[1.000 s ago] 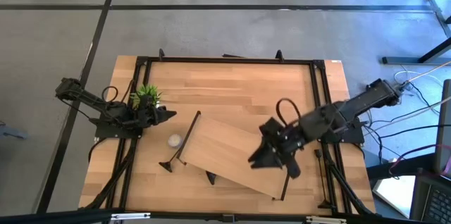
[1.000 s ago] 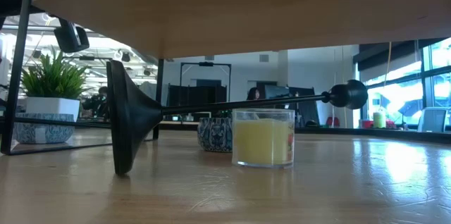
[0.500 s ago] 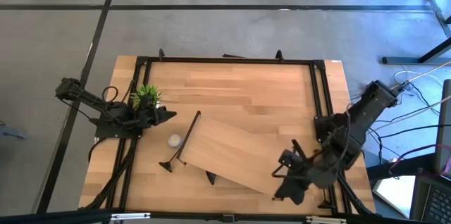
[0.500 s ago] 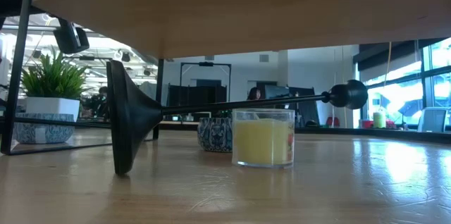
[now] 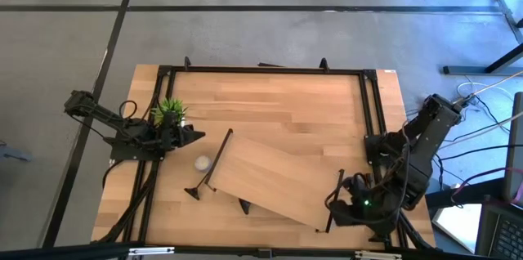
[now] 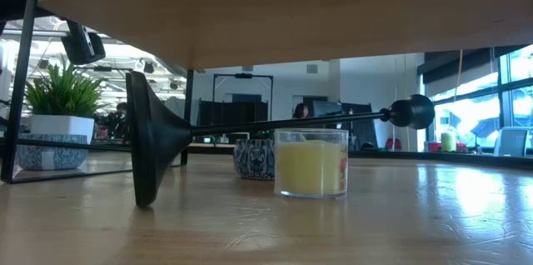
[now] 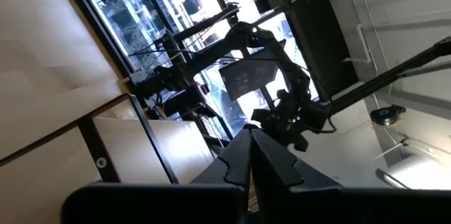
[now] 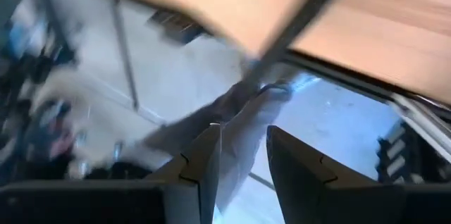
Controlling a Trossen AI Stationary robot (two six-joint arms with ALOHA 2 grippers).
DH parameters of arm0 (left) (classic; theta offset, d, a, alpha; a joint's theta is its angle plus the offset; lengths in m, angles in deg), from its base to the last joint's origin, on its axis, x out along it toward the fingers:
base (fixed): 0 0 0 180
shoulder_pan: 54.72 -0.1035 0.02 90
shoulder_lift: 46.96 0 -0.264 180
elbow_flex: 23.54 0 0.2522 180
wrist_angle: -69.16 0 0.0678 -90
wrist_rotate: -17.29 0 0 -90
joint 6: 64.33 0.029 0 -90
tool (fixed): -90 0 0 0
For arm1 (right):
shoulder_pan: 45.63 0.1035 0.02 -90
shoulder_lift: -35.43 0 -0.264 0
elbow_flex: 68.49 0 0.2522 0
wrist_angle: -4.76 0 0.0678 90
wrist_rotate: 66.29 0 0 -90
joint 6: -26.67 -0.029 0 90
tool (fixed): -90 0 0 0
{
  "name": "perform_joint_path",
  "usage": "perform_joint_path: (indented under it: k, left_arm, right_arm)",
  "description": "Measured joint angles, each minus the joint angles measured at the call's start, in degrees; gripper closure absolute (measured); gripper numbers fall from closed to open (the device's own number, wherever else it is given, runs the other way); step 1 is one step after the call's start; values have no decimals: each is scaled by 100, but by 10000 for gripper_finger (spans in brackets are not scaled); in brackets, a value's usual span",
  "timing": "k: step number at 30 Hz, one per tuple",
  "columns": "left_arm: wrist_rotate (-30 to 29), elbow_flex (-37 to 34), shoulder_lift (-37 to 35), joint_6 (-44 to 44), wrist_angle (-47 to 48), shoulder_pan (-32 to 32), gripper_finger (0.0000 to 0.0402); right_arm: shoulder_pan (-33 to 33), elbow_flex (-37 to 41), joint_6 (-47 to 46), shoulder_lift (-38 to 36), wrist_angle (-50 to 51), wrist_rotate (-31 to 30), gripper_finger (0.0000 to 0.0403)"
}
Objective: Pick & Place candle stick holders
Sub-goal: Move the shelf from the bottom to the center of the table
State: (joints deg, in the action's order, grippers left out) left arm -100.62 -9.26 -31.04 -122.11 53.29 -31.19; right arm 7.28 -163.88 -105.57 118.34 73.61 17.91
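A slim black metal candlestick holder [image 5: 210, 167] lies on its side on the light wooden worktop [image 5: 270, 105], near the left part of the front edge. Its round flat base [image 6: 148, 150] stands on edge and its thin stem runs under the raised wooden shelf board [image 5: 274, 181], whose top sits askew across the front half of the worktop. In the low view its small cup end [image 6: 412, 112] hangs to the right of a glass jar of yellow candle [image 6: 311, 162], with a patterned blue-and-white pot [image 6: 254, 158] behind.

A small green potted plant [image 5: 170, 111] stands by the left edge. The left tool [image 5: 196, 135] rests just beside it, its fingers pressed together on nothing.

The right tool [image 8: 241, 153] is at the front right corner, beside the shelf's black leg [image 5: 333, 205]; its fingers [image 8: 201, 158] stand narrowly apart with nothing clearly between them.
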Motion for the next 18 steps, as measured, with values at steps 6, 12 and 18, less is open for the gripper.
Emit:
perform_joint_path:
  k: [6,12,18]
  left_arm:
    - [-43,2,0,2,103,0,396]
    - [-45,1,0,-95,118,0,396]
    - [-45,2,-2,-198,118,0,396]
  right_arm:
    - [-167,0,-489,0,955,-109,283]
    - [-457,2,-277,35,1422,-294,283]
    - [-607,168,-275,118,1382,22,283]
